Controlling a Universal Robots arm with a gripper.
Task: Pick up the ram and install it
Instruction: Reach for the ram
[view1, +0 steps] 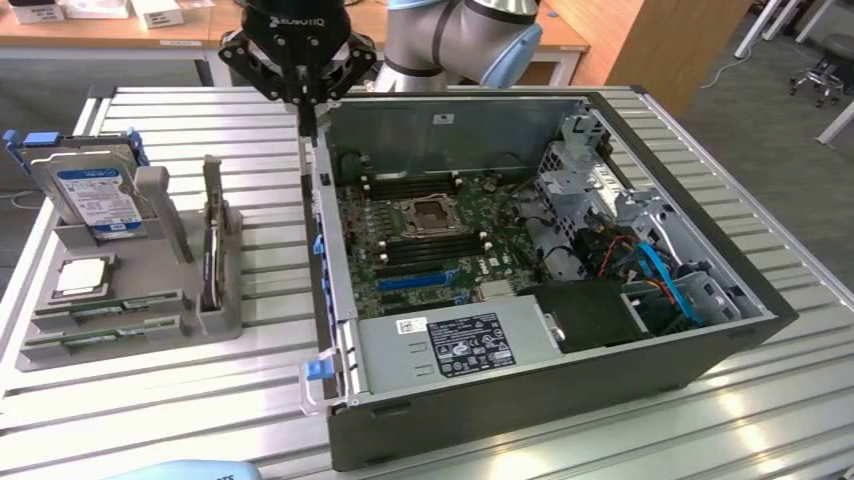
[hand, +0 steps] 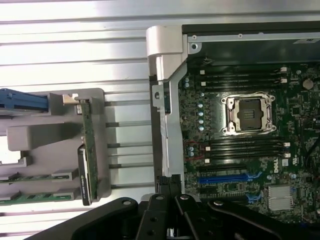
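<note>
The ram (view1: 211, 198) is the two low green sticks at the front of the grey holder (view1: 200, 322) at the exterior view's left; the wrist view has this ram (hand: 90, 131) to the left of the open computer case. My gripper (view1: 307, 126) hangs shut and empty over the far end of the case's left wall, to the exterior view's right of the holder. Its black fingers (hand: 172, 192) are pressed together above that wall. Dark memory slots (hand: 242, 148) lie on both sides of the processor socket (hand: 249, 114).
A hard drive (view1: 94, 195) with a blue-white label stands in the holder, and a square silver chip (view1: 83, 276) lies in front of it. A tall green card stands upright there. The open case (view1: 561, 385) holds a power supply, cables and drive cages.
</note>
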